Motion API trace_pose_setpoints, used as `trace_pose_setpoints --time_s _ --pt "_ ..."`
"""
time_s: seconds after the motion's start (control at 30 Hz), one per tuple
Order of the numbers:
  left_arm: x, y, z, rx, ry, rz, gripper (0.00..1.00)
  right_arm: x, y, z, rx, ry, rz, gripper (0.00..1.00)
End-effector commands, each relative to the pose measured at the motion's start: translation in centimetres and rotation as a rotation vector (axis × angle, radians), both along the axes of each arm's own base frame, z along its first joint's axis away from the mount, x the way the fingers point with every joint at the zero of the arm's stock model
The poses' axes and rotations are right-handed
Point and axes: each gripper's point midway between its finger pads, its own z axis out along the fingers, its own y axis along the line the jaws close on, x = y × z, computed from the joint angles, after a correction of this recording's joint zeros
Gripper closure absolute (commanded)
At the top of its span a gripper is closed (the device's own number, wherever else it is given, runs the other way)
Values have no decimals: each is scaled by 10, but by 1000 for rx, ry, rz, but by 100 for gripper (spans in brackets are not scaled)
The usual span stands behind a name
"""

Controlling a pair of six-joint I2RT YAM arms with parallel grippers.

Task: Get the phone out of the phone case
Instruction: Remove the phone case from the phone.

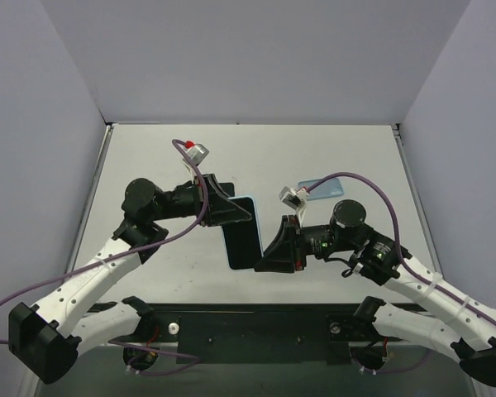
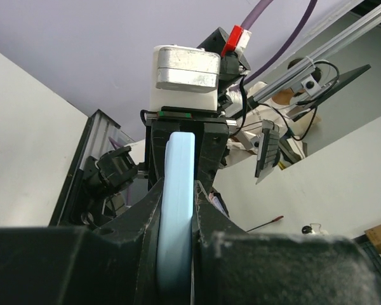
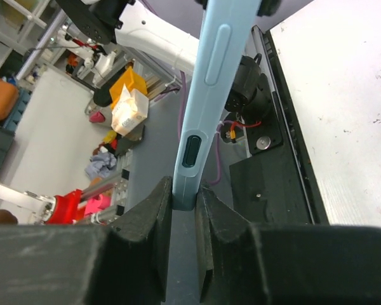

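A light blue phone case (image 1: 241, 233) with the phone inside is held above the table between both grippers. My left gripper (image 1: 230, 212) is shut on its far end; in the left wrist view the case's pale blue edge (image 2: 178, 190) runs up between the fingers (image 2: 211, 190). My right gripper (image 1: 269, 248) is shut on its near right corner; in the right wrist view the case edge (image 3: 206, 82), with a raised side button and a dark slot, stands between the fingers (image 3: 157, 210). The phone's black screen is visible.
A second flat light blue object (image 1: 321, 188) lies on the white table (image 1: 149, 165) at the back right, behind the right arm; I cannot tell what it is. A black mounting bar (image 1: 256, 327) runs along the near edge. Grey walls enclose the table.
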Motion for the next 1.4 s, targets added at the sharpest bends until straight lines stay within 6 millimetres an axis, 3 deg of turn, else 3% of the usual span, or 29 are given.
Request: trace_pose_setpoints --time_s 0.0,0.03,0.23,0.33,0.47,0.63,0.67,0.93,1.13,1.17,1.37 --pt "-12 6 38 -83 -48 -58 100 -18 -5 20 35 -179 81 100" --pt "-13 6 39 -89 -32 -69 100 -16 -6 10 -4 -218 72 100" --pt "-17 3 46 -130 64 -179 100 -28 -6 -8 -164 -378 138 100" --pt "-20 5 46 -140 110 -203 100 -4 -9 -7 -261 -494 0 100" --pt "-21 6 42 -152 131 -217 100 12 -12 -6 -317 -620 -65 100" --pt "-25 5 44 -173 165 -258 100 14 -6 9 -351 -721 -42 100" --pt "-26 5 43 -168 171 -263 100 16 -3 4 -383 -735 -31 100" --pt "-29 -14 20 -108 221 -293 100 17 19 20 -399 -842 -24 100" --pt "-34 -26 13 -138 271 -319 100 40 17 35 -378 -905 -207 100" --pt "-34 -26 12 -146 279 -323 100 47 14 44 -363 -916 -273 100" --pt "-28 -30 7 -176 314 -315 100 77 -7 51 -375 -937 -507 100"
